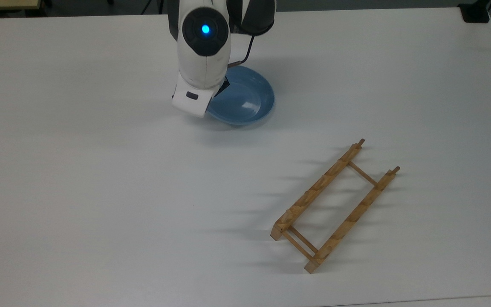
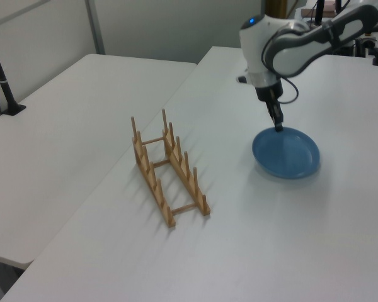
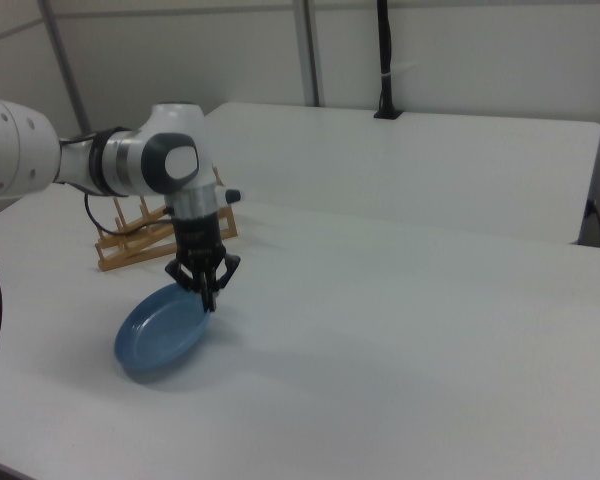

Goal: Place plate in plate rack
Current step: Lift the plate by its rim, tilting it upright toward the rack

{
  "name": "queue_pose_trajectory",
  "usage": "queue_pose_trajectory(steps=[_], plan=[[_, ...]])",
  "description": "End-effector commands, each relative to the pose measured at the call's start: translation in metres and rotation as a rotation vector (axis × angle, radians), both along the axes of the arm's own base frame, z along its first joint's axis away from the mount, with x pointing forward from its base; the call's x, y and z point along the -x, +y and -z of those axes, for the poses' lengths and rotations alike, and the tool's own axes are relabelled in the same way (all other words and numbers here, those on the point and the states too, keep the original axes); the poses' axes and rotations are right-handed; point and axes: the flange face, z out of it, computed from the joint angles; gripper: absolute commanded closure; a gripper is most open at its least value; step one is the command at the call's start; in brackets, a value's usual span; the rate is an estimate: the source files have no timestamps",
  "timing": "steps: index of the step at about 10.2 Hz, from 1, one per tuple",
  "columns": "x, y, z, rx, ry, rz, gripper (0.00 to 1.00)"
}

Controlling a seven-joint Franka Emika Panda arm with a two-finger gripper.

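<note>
Near the far side of the white table (image 1: 100,179) in the top view, the gripper (image 3: 209,297) pinches the rim of the plate (image 1: 245,102), its fingers pressed together on the edge. In the right view the plate hangs tilted from that single hold, the gripped edge higher and the opposite edge drooping toward the table; whether the low edge touches the surface or is just clear of it cannot be told. Taking the plate by its rim makes sense: lying flat, it offers a two-finger claw nothing else to close on, and a rim hold lets the plate swing toward the upright pose that the slots need. The plate rack (image 1: 335,207) stands well apart from the plate, toward the top view's lower right, with its two long rails parallel and its pegs pointing up, as the left view (image 2: 167,167) shows plainly. None of its slots holds anything, so the task looks to be at its lifting stage, with the carry and the insertion not yet done. My judgement is that the next move calls for raising the plate clear, bringing it over the rack and turning it edge-down, crosswise to the rails, so that it drops between two pairs of pegs. A grip on one point of the rim is slight, so the plate may swing or slip during the carry.
</note>
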Motion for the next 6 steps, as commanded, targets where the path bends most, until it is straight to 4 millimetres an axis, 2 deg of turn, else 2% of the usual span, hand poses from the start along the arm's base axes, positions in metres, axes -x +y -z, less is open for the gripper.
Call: queue_pose_trajectory(steps=[1, 3, 4, 5, 6], plan=[[-0.022, 0.004, -0.092, -0.002, -0.134, 0.027, 1.00], [-0.038, 0.015, -0.159, -0.006, -0.294, 0.153, 1.00], [-0.042, 0.021, -0.186, -0.007, -0.365, 0.224, 1.00], [-0.044, 0.059, -0.205, -0.024, -0.450, 0.255, 1.00], [-0.047, 0.078, -0.216, -0.047, -0.535, 0.338, 1.00]])
